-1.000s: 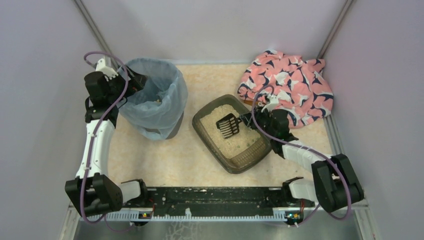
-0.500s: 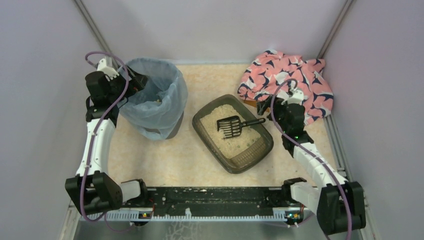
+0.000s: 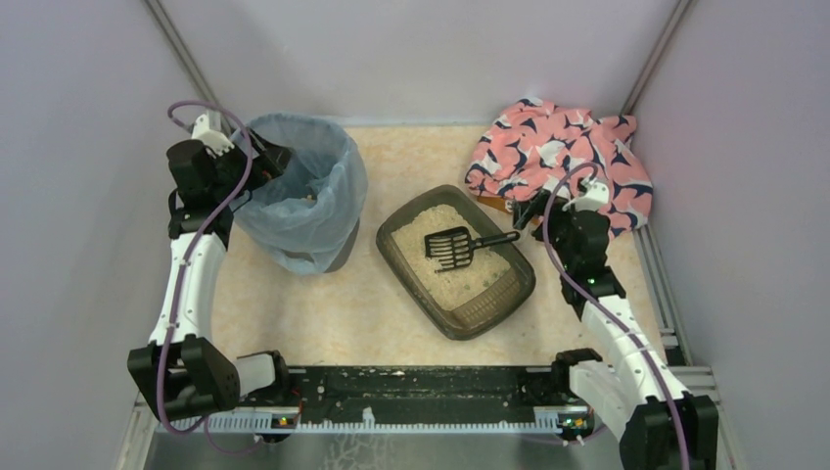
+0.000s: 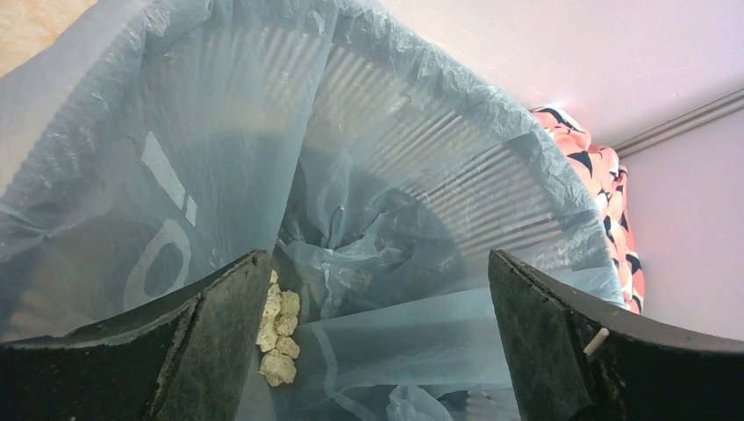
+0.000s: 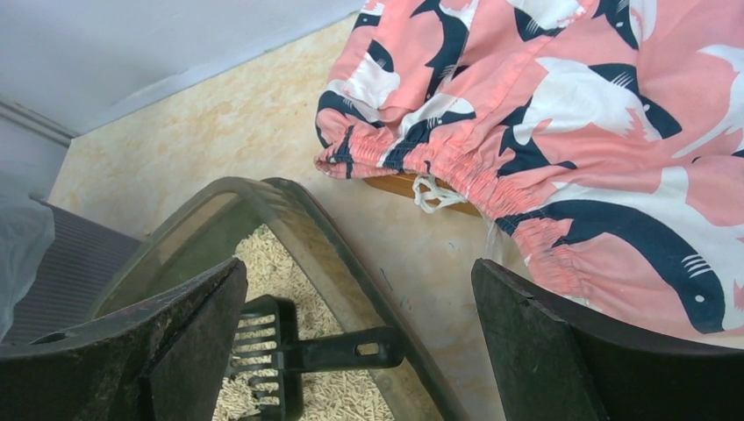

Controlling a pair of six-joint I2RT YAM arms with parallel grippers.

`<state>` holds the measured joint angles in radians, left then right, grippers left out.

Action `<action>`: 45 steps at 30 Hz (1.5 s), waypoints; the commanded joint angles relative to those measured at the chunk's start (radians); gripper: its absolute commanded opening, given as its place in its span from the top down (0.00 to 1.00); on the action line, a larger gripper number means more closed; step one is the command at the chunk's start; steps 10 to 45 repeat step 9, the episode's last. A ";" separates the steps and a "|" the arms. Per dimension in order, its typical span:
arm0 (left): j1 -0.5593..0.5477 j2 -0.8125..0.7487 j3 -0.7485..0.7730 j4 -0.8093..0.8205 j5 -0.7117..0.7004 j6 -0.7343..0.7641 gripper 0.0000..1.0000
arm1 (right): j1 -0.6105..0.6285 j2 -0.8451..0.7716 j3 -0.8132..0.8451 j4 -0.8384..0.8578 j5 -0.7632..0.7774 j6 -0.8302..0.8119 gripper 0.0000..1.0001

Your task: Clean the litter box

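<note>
Lying in the litter box (image 3: pixel 486 311), the scoop (image 3: pixel 452 247) sat loose while your left jaws and right jaws both stood spread.

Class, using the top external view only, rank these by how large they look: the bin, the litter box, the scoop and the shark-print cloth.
1. shark-print cloth
2. litter box and bin: too alike to rank
3. scoop

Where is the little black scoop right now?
In the top view, the scoop lies inside the litter box, right of the bin, its handle pointing toward the open right claw, which isn't holding it.
</note>
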<state>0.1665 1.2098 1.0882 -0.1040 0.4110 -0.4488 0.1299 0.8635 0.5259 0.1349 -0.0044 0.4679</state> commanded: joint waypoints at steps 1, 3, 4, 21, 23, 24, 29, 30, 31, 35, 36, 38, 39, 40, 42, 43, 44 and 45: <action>0.006 -0.003 -0.002 0.028 0.023 0.007 0.01 | -0.004 0.009 -0.018 0.033 -0.034 0.008 0.02; 0.006 0.004 0.005 0.024 0.049 0.018 0.01 | -0.004 0.032 -0.015 0.049 -0.050 0.009 0.02; 0.006 0.007 0.007 0.023 0.053 0.016 0.01 | -0.004 0.044 -0.010 0.057 -0.056 0.012 0.02; 0.005 0.008 0.008 0.020 0.056 0.018 0.01 | -0.004 0.093 0.007 0.081 -0.082 0.024 0.03; 0.005 0.008 0.008 0.020 0.056 0.018 0.01 | -0.004 0.093 0.007 0.081 -0.082 0.024 0.03; 0.005 0.008 0.008 0.020 0.056 0.018 0.01 | -0.004 0.093 0.007 0.081 -0.082 0.024 0.03; 0.005 0.008 0.008 0.020 0.056 0.018 0.01 | -0.004 0.093 0.007 0.081 -0.082 0.024 0.03; 0.005 0.008 0.008 0.020 0.056 0.018 0.01 | -0.004 0.093 0.007 0.081 -0.082 0.024 0.03; 0.005 0.008 0.008 0.020 0.056 0.018 0.01 | -0.004 0.093 0.007 0.081 -0.082 0.024 0.03; 0.005 0.008 0.008 0.020 0.056 0.018 0.01 | -0.004 0.093 0.007 0.081 -0.082 0.024 0.03; 0.005 0.008 0.008 0.020 0.056 0.018 0.01 | -0.004 0.093 0.007 0.081 -0.082 0.024 0.03; 0.005 0.008 0.008 0.020 0.056 0.018 0.01 | -0.004 0.093 0.007 0.081 -0.082 0.024 0.03; 0.005 0.008 0.008 0.020 0.056 0.018 0.01 | -0.004 0.093 0.007 0.081 -0.082 0.024 0.03; 0.005 0.008 0.008 0.020 0.056 0.018 0.01 | -0.004 0.093 0.007 0.081 -0.082 0.024 0.03; 0.005 0.008 0.008 0.020 0.056 0.018 0.01 | -0.004 0.093 0.007 0.081 -0.082 0.024 0.03; 0.005 0.008 0.008 0.020 0.056 0.018 0.01 | -0.004 0.093 0.007 0.081 -0.082 0.024 0.03; 0.005 0.008 0.008 0.020 0.056 0.018 0.01 | -0.004 0.093 0.007 0.081 -0.082 0.024 0.03; 0.005 0.008 0.008 0.020 0.056 0.018 0.01 | -0.004 0.093 0.007 0.081 -0.082 0.024 0.03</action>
